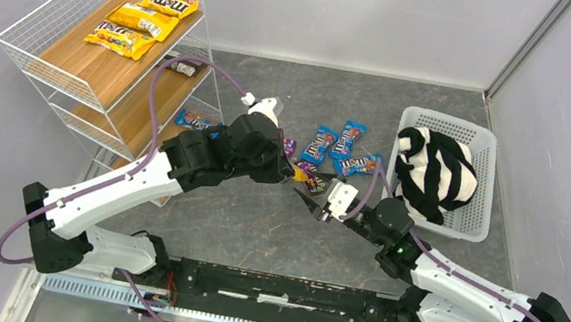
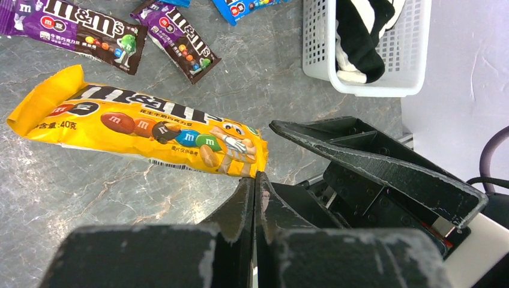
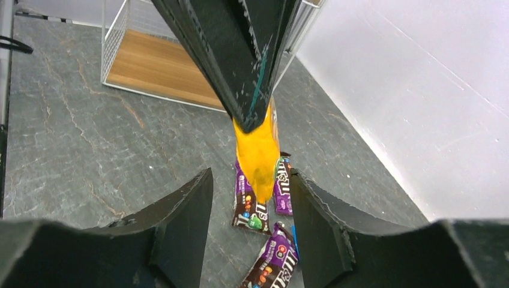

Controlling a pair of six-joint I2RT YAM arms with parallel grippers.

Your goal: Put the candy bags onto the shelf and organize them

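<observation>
My left gripper (image 1: 289,172) is shut on one end of a yellow candy bag (image 2: 144,129) and holds it well above the table; the bag hangs from its fingers in the right wrist view (image 3: 257,153). My right gripper (image 1: 318,207) is open and empty, facing the left gripper, its fingers (image 3: 186,210) on either side of the hanging bag but apart from it. Three yellow bags (image 1: 140,18) lie on the top board of the shelf (image 1: 96,61). A blue bag (image 1: 194,120) lies on a lower board. Blue bags (image 1: 334,143) and purple bags (image 3: 249,207) lie on the table.
A white lattice basket (image 1: 486,161) with a black-and-white striped cloth (image 1: 435,171) stands at the right, close to my right arm. The shelf stands at the far left against the wall. Grey walls close in on both sides.
</observation>
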